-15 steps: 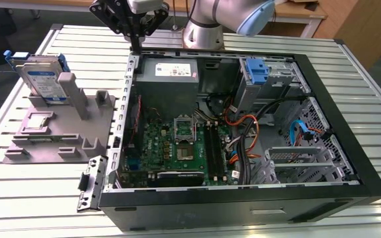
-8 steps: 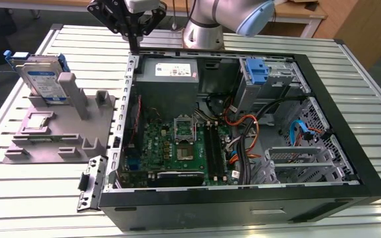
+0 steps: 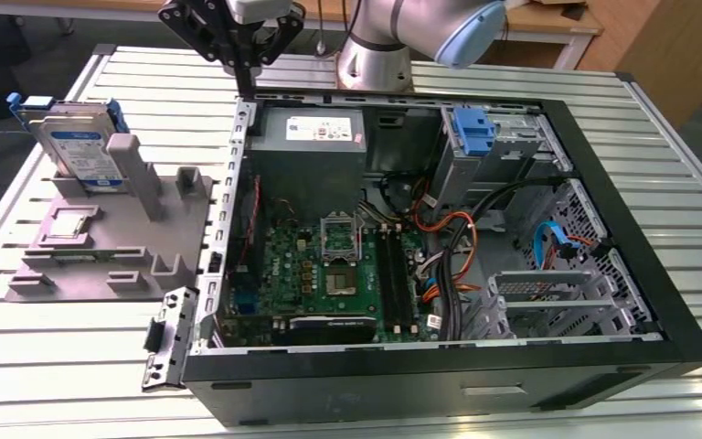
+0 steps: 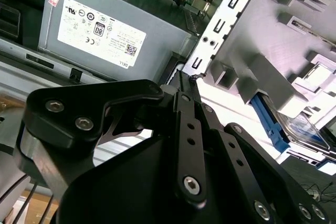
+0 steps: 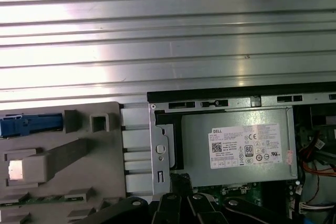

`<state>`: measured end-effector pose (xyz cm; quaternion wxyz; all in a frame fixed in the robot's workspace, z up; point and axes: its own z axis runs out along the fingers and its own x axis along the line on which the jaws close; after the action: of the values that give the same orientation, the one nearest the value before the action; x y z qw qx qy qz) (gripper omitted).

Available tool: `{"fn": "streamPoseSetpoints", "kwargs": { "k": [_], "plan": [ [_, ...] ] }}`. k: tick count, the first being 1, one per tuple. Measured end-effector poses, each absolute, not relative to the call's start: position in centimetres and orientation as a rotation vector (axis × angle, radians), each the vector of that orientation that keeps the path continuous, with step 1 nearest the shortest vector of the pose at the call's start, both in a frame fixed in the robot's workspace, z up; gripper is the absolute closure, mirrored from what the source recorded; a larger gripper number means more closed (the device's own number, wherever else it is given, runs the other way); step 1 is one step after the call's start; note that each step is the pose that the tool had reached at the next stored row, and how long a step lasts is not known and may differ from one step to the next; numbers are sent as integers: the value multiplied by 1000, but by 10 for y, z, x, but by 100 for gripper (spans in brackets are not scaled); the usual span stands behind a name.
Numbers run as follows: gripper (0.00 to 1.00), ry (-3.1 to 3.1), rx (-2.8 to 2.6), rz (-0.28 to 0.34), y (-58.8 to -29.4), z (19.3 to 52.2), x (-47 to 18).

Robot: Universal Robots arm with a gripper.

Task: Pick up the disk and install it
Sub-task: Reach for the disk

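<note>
My gripper (image 3: 245, 78) hangs over the rear rim of the computer case (image 3: 449, 366), at the corner nearest the grey fixture (image 3: 83, 274). My fingers are pinched together on nothing.

I count two containers on the slatted metal table (image 3: 70, 366), side by side.

The first is the fixture, on the exterior view's left. It holds the one disk (image 3: 83, 151), which stands upright on its edge in a slot at the far end. The white-and-blue label faces outward and the bright blue bracket frames it. A tall grey post rises just beside the disk. One square silver chip (image 3: 70, 224) lies flat in a recess nearer the middle of the fixture. The disk is well apart from my fingertips, off toward the exterior view's left.

The second is the case, lying on its side with the open face up. Inside I count:
- One grey power-supply box (image 3: 314, 137) with a white label, tucked in the corner just below my gripper.
- One green motherboard (image 3: 326, 274) on the floor of the case.
- One blue-handled drive bay (image 3: 473, 137) against the far wall.
- One perforated metal drive cage (image 3: 558, 302) toward the exterior view's right.

A bundle of orange cables (image 3: 461, 238) and one blue cable (image 3: 547, 242) run between the board and the cage.
</note>
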<state>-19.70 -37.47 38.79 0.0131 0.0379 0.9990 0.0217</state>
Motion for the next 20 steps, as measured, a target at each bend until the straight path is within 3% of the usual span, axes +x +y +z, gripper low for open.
{"fn": "streamPoseSetpoints", "kwargs": {
  "k": [20],
  "plan": [
    [90, 3112, 118, 68, -374, 386, -217]
  ]
}}
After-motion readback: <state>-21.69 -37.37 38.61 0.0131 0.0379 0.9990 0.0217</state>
